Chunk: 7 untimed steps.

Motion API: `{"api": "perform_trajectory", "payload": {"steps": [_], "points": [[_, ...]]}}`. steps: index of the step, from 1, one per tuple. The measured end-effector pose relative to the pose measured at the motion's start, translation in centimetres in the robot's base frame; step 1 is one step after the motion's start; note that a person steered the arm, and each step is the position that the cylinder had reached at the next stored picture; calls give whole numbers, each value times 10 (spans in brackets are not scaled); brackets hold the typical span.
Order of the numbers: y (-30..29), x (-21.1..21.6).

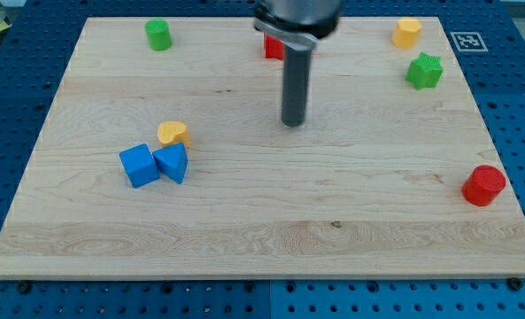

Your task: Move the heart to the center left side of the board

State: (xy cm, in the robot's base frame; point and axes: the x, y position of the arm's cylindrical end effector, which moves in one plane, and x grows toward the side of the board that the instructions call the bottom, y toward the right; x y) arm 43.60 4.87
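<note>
The worktop (333,221) is a pale wood board lying on a blue pegboard (519,115). It has no gripper, just a dark rod, so there's nothing to spread or pinch. My tip (292,123) sits on bare wood near the board's middle, a bit toward the view's top, and touches no block.

The yellow heart (173,133) is at the view's left-centre, well apart from my tip and off to its left. The heart is just above the blue triangular block (172,163); I can't tell if they touch. The blue cube (139,166) is right beside the triangular one on its left, and they look to be touching.

Along the view's top:
- The green cylinder (158,35) is at top left.
- The red block (272,47) is mostly hidden behind the rod's upper part, so its shape isn't clear.
- The yellow block (407,32) is at top right; its shape is hard to make out.

The green star (424,70) is just below and to the right of that yellow block. The red cylinder (484,185) is alone near the right edge, lower down. A black-and-white marker tag (467,41) is off the board's top right corner.

There are no containers in view; every block rests straight on the board.
</note>
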Motion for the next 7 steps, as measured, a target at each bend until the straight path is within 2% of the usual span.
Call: {"api": "perform_trajectory", "payload": {"steps": [1,2,4,5,6,7], "points": [[-14,25],[-75,37],[-198,4],[-231,0],[-202,5],[-197,37]]}}
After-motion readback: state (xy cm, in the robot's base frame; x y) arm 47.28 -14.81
